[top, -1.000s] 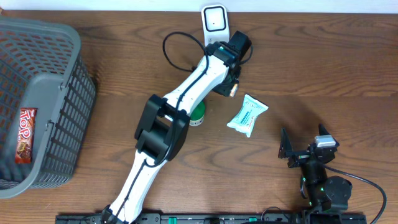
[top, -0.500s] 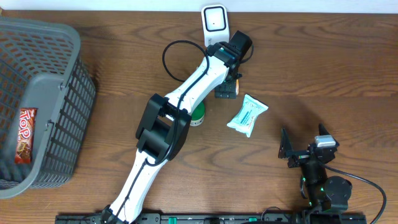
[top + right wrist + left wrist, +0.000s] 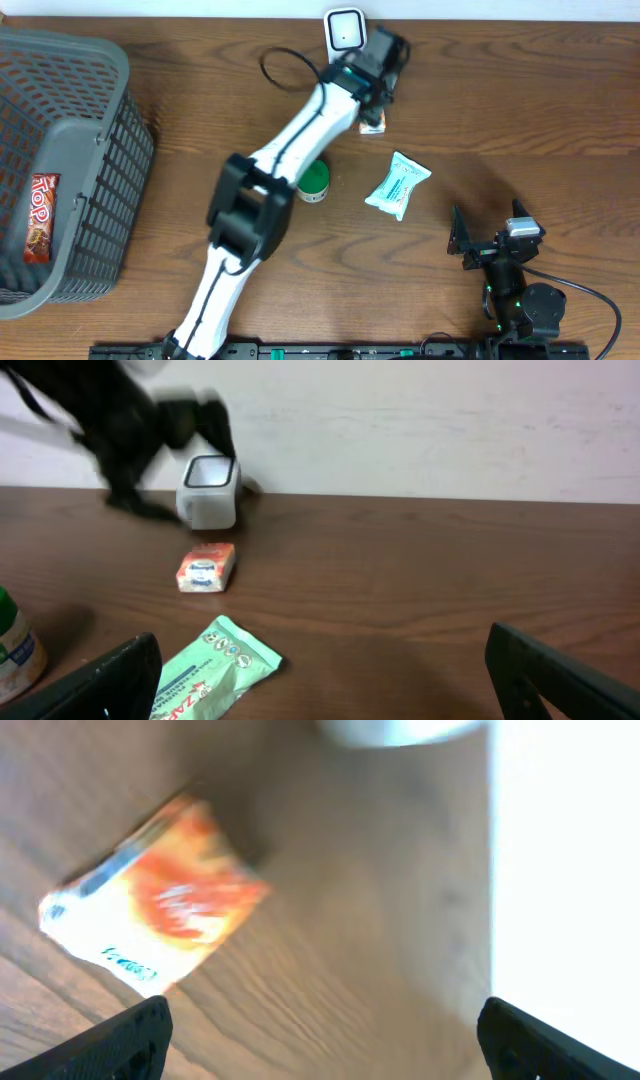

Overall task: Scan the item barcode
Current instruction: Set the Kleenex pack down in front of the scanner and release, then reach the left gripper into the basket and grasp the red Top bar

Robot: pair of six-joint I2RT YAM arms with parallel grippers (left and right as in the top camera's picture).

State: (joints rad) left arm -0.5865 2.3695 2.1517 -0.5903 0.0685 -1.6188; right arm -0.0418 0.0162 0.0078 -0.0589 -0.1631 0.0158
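Nearest the robot's base, at the right, we see the right gripper (image 3: 322, 640) high over the table (image 3: 560, 110), its fingers spread wide and holding nothing. Just beyond it, toward the middle, a pale green pouch (image 3: 398, 185) lies flat on the wood, its printed face up. To the left of the pouch, and apart from it, stands a small bottle (image 3: 314, 181) with a green cap, partly covered in the overhead view by the white left arm (image 3: 300, 140) that reaches diagonally across the table. Farther back lies the packet (image 3: 160, 910), orange and white, the thing to be scanned. It rests flat on the table, free of any finger, in front of the scanner (image 3: 345, 30) and apart from it. We find the left gripper (image 3: 320, 1015) above the packet, jaws wide open and empty. In its wrist view the two dark fingertips sit at the lower corners, and the packet, blurred, lies on the wood left of centre between them. The scanner, a white upright unit, stands at the far edge against the wall. At the far left a grey basket (image 3: 100, 140) holds a red bar (image 3: 38, 217) marked "TOP".
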